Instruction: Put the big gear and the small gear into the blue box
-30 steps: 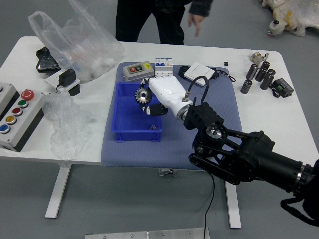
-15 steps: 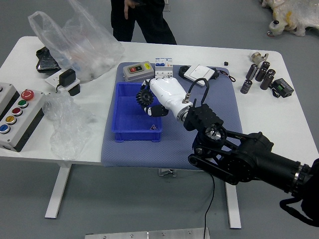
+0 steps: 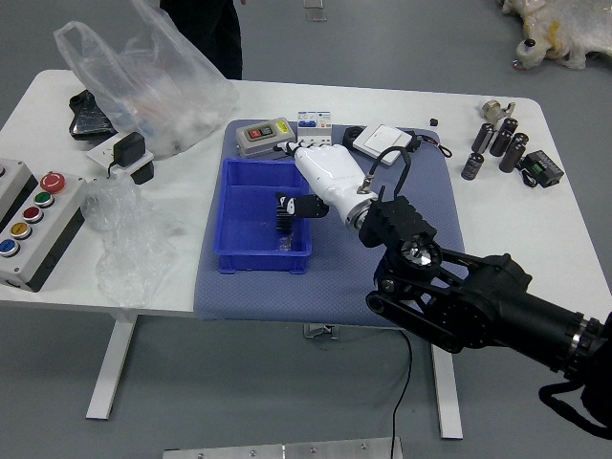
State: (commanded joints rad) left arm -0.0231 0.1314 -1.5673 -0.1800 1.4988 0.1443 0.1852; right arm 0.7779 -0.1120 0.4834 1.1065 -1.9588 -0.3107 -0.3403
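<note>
Right hand [image 3: 330, 180] digits apart, dark gear [image 3: 285, 221] at 3 o'clock in blue box [image 3: 251, 260]; likely rigid, heavyish, pinch opposite rims

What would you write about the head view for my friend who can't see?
The robot's open right hand reaches over a blue box on a white table, with a dark gear edge-on beside it. A person's legs show beyond.

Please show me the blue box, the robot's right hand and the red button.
Blue box [image 3: 263, 261], head view, near wall.
Right hand [image 3: 331, 180], head view, white back.
Red button [image 3: 53, 182], head view, its top.
</note>
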